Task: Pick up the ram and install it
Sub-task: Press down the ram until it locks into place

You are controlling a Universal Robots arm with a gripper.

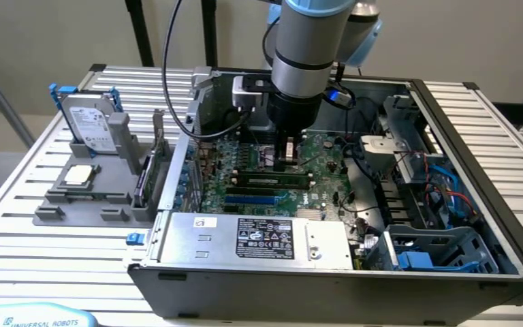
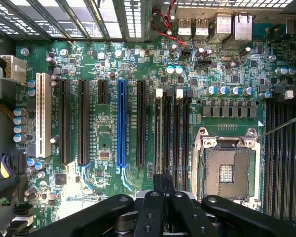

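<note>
The ram (image 1: pixel 275 181) is a narrow green stick with black chips, standing on edge in a black slot on the motherboard (image 1: pixel 321 153) inside the open computer case. My gripper (image 1: pixel 287 162) hangs straight down just above and behind the ram's middle. In the wrist view my gripper (image 2: pixel 164 183) has its black fingers (image 2: pixel 157 190) pressed together, with nothing visible between them, right over the long black memory slots (image 2: pixel 172 133).
A grey fixture (image 1: pixel 57 208) on the exterior view's left holds a hard drive (image 1: pixel 89 122), a silver processor chip (image 1: pixel 78 175) and a green expansion card (image 1: pixel 152 174). The power supply (image 1: pixel 252 238) sits at the case front. An empty processor socket (image 2: pixel 227 165) lies beside the slots.
</note>
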